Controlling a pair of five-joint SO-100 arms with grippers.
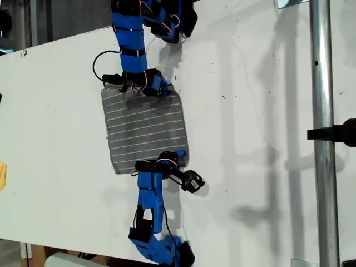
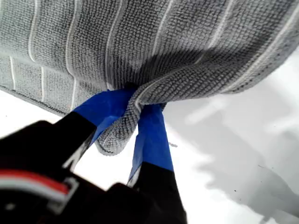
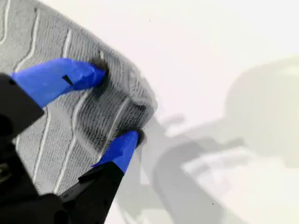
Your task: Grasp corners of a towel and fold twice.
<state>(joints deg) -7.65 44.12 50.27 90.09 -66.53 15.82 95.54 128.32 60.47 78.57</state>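
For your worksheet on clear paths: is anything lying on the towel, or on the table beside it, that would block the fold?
Nothing visible does. The towel carries only the two pincers at its corners.

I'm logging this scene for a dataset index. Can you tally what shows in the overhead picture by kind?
Towels: 1, the grey striped towel
Blue robot arms: 2, one arm and another
Metal poles: 1, the pole
White tables: 1, the table
Total: 5

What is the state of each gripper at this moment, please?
My first gripper: closed, pinching a fold of the towel at its edge.
My second gripper: partly open, both fingertips pressing on a towel corner, not yet clamped.
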